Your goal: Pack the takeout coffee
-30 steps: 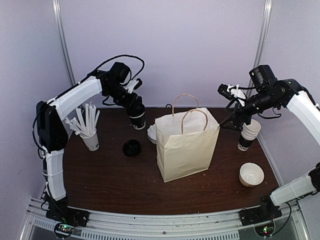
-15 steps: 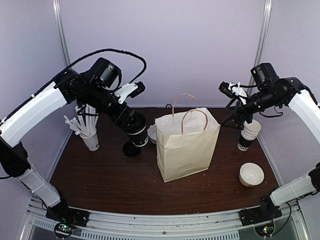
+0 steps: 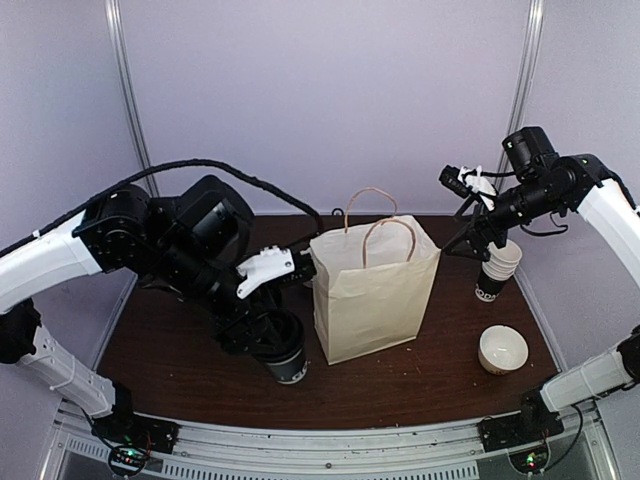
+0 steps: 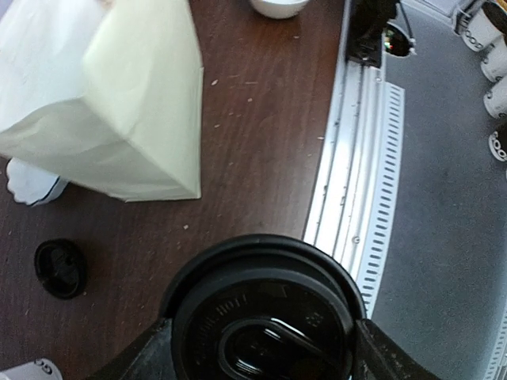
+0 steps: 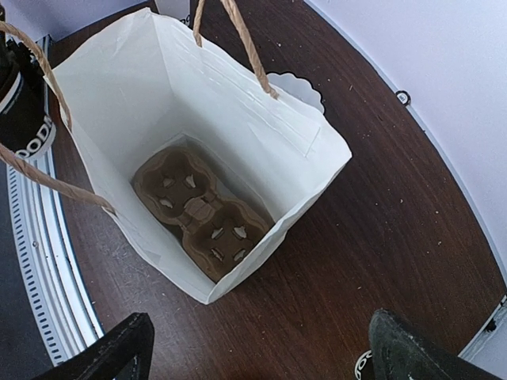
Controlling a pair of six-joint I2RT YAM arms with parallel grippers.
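1 carrier [image 5: 198,212] in bag [image 5: 119,87], right wrist only, coffee [image 4: 265,317] in left fingers [image 4: 144,358]

- Takeout coffee [image 4: 265,317]: lid cut off at bottom edge, left wrist view; cup wall hidden beneath lid.
- Paper bag [image 4: 95,95]: upper part cut off, same view.
- White scalloped piece [image 4: 30,180]: partly hidden behind bag.

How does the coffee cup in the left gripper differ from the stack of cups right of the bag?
The coffee cup is single and closed by a black lid; the stack of cups is several nested cups with no lid. The coffee cup is held by the left gripper, between its jaws, left of the bag; the stack stands free on the table. Both seem the same dark-banded paper cups.
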